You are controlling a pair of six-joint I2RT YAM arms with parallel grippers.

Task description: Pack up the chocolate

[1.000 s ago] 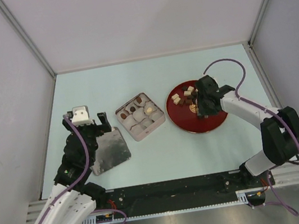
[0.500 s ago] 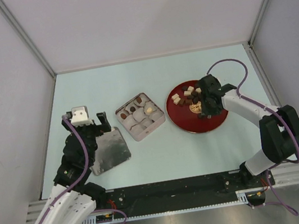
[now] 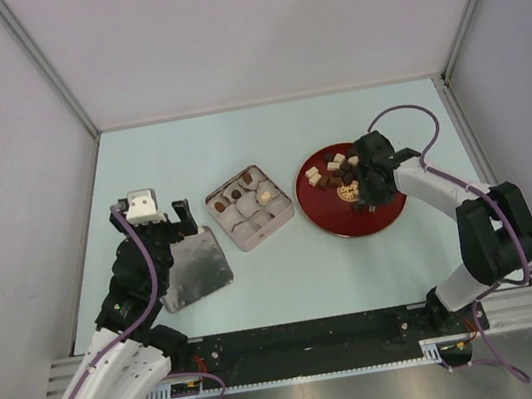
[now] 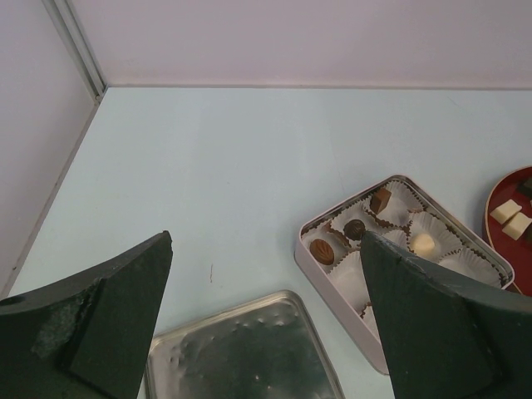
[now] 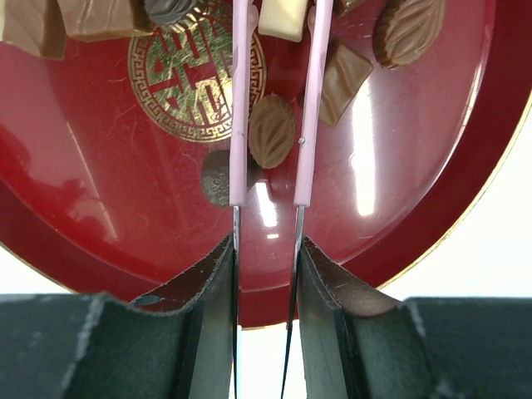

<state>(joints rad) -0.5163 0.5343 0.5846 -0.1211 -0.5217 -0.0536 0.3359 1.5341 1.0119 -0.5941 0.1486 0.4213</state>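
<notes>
The chocolate lies as several small brown and cream chunks (image 3: 327, 169) on the red plate (image 3: 351, 222), and a few pieces (image 4: 322, 251) sit in the paper cups of the square tin (image 3: 289, 218). My right gripper (image 3: 370, 179) hovers over the plate, shut on pink-tipped tweezers (image 5: 306, 125). Between the tweezers' arms lie a cream-white piece (image 5: 283, 17) at the frame's top edge and a brown leaf-shaped piece (image 5: 272, 129). I cannot tell whether either is pinched. My left gripper (image 4: 266, 239) is open over the tin's lid (image 4: 241, 349), holding nothing.
The flat metal lid (image 3: 194, 269) lies left of the tin, under my left arm. White walls close in the table at the back and on both sides. The plate's rim (image 5: 465, 208) curves near my right fingers (image 5: 332, 283).
My right gripper has shifted slightly back and to the right over the plate, and the tweezers have narrowed. The left arm has not moved.
</notes>
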